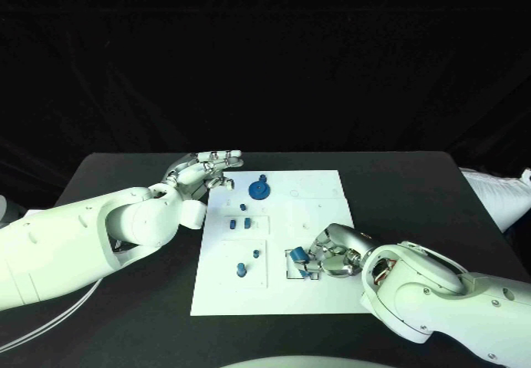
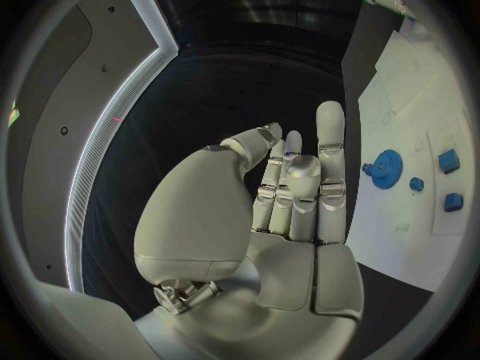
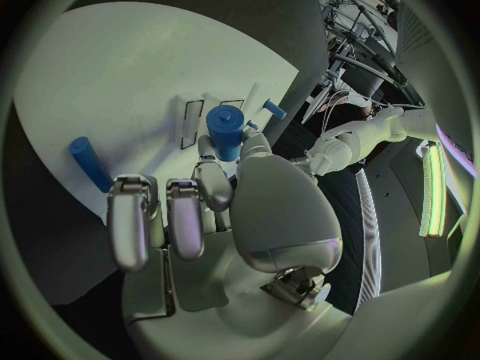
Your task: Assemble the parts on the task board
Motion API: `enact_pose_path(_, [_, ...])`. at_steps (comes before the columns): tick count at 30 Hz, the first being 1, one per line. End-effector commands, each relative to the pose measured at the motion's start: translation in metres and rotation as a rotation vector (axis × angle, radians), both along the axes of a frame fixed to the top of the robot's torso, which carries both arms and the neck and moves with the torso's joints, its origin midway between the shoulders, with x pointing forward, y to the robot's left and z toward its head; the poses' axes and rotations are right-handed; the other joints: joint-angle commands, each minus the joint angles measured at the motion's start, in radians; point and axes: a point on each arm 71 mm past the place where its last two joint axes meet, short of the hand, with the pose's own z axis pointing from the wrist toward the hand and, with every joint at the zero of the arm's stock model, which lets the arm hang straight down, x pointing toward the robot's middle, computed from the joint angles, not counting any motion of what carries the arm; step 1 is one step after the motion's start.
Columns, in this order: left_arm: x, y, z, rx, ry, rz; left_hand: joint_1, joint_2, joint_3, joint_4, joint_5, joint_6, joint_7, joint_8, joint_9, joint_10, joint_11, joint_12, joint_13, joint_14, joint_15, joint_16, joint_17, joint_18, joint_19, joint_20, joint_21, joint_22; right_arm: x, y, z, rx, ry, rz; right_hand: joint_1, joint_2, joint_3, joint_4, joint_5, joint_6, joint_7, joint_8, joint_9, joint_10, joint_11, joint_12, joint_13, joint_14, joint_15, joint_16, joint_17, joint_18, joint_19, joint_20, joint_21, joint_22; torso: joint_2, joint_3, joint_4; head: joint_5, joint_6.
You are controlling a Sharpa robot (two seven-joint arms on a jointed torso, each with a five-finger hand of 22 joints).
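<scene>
So, head view: right robot hand (image 1: 328,257) pinches a blue peg (image 1: 298,255) at the task board (image 1: 315,192)'s 4 o'clock edge; left robot hand (image 1: 208,167) idles at 10 o'clock. Left wrist view: fingers mostly straight, holding nothing. Right wrist view: peg (image 3: 226,131) gripped. Looks like the insertion step; next it needs lining up with a socket.

The white task board (image 1: 315,184) lies flat in the middle of the desk, its long sides running toward the far edge. A blue gear-shaped part (image 1: 259,189) sits near the board's far left corner. Small blue parts (image 1: 235,225) lie along its left side, and a blue peg (image 1: 242,269) farther toward the near edge. The right hand (image 1: 328,257) holds a blue cylindrical part (image 3: 225,132) by the board's right edge.
</scene>
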Motion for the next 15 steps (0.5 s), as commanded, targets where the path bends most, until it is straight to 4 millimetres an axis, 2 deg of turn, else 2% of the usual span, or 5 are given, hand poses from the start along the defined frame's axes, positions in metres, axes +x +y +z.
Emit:
enact_pose_path(1, [-0.0009,-0.0030,0.0013,-0.016,-0.005,-0.019,0.002,0.009,-0.008,0.000,-0.005,-0.004,0.001,0.001,-0.001,-0.008,0.001,0.002,-0.001,-0.007,-0.001,-0.004,-0.001,0.010,-0.006,0.001,-0.005,-0.001,-0.0003,0.0019,-0.0020,-0.031,0.007,0.026,-0.015,0.002,-0.011,0.001,-0.017,0.012,-0.008,-0.001,0.014,0.042,-0.029,0.120,0.252,0.088,-0.007,0.005,0.159,-0.016,0.045,-0.008,0.003,0.115,0.000,0.0003,-0.0006,0.003,-0.001])
enact_pose_path(5, [-0.0010,-0.0029,0.0014,-0.015,-0.004,-0.019,0.002,0.009,-0.008,0.000,-0.005,-0.004,0.001,0.001,-0.001,-0.008,0.001,0.002,-0.001,-0.007,-0.001,-0.004,-0.001,0.010,-0.006,0.001,-0.005,-0.001,0.0008,0.0032,-0.0023,-0.034,-0.001,0.029,-0.061,0.009,-0.038,-0.001,-0.114,0.013,-0.010,-0.002,0.022,0.042,-0.029,0.114,0.253,0.088,-0.007,0.004,0.157,-0.016,0.044,-0.008,0.001,0.113,0.001,0.0008,-0.0007,0.003,-0.002])
enact_pose_path(9, [-0.0010,-0.0029,0.0014,-0.015,-0.004,-0.019,0.002,0.009,-0.008,0.000,-0.005,-0.004,0.001,0.001,-0.001,-0.008,0.001,0.002,-0.001,-0.007,-0.001,-0.004,-0.001,0.010,-0.006,0.001,-0.005,-0.001,0.0028,0.0030,-0.0024,-0.037,-0.017,0.023,-0.131,0.012,-0.081,0.002,-0.294,0.009,-0.009,-0.005,0.031,0.037,-0.029,0.097,0.246,0.086,-0.007,0.000,0.151,-0.014,0.041,-0.008,-0.004,0.106,0.000,0.0006,-0.0010,0.002,-0.001])
enact_pose_path(12, [-0.0010,-0.0029,0.0014,-0.015,-0.004,-0.018,0.000,0.010,-0.012,-0.002,-0.004,-0.004,0.001,0.002,-0.001,-0.011,0.001,0.006,-0.001,-0.008,-0.001,-0.004,-0.005,0.010,-0.007,0.001,-0.006,-0.002,0.0042,0.0024,-0.0021,-0.042,-0.034,0.020,-0.193,-0.017,-0.101,0.006,-0.400,0.000,-0.006,-0.009,0.038,0.028,-0.026,0.073,0.234,0.085,-0.005,-0.004,0.143,-0.012,0.036,-0.006,-0.012,0.096,0.000,0.0004,-0.0010,0.002,-0.001])
enact_pose_path(15, [-0.0010,-0.0028,0.0013,-0.015,-0.004,-0.018,0.000,0.010,-0.012,-0.002,-0.004,-0.004,0.001,0.002,-0.001,-0.011,0.001,0.006,-0.001,-0.008,-0.001,-0.004,-0.005,0.010,-0.007,0.001,-0.006,-0.002,0.0048,0.0021,-0.0014,-0.046,-0.050,0.019,-0.241,-0.054,-0.082,0.007,-0.416,-0.006,-0.004,-0.011,0.043,0.022,-0.024,0.059,0.228,0.084,-0.003,-0.006,0.140,-0.011,0.034,-0.004,-0.016,0.092,0.000,0.0007,-0.0009,0.002,-0.001])
